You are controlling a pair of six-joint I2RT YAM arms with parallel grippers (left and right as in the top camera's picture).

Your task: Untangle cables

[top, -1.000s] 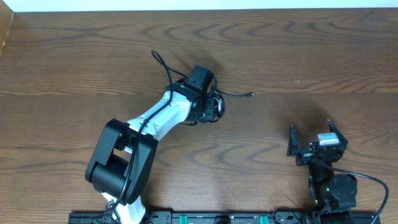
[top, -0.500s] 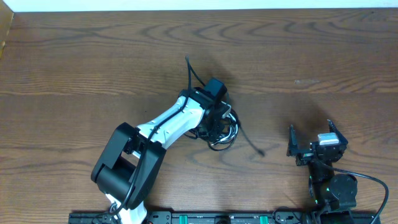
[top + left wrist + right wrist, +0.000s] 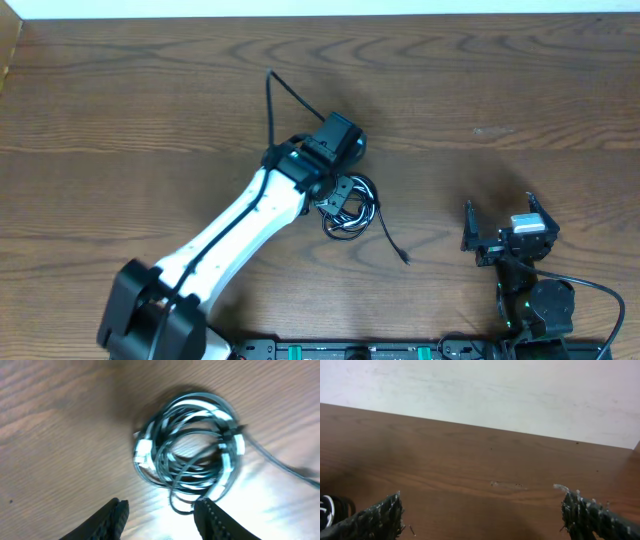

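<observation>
The cables are one black coil (image 3: pixel 351 206) with white bands, lying flat on the wood table. A loose tail runs from it to a plug end (image 3: pixel 404 260) at the lower right. In the left wrist view the coil (image 3: pixel 187 450) lies just ahead of the fingers. My left gripper (image 3: pixel 337 182) (image 3: pixel 162 516) is open and empty, well above the coil. My right gripper (image 3: pixel 500 206) (image 3: pixel 482 515) is open and empty at the right, well apart from the coil. The coil's edge shows at the far left of the right wrist view (image 3: pixel 327 508).
A thin black wire (image 3: pixel 274 92) arcs up from the left wrist toward the back of the table. The wood table (image 3: pixel 520 90) ends at a white wall at the back. The arm bases stand along the front edge.
The left arm carried the coil right and toward the front, then drew back a little. The coil now lies on the table with its tail swung to the lower right. The right arm has not moved.
</observation>
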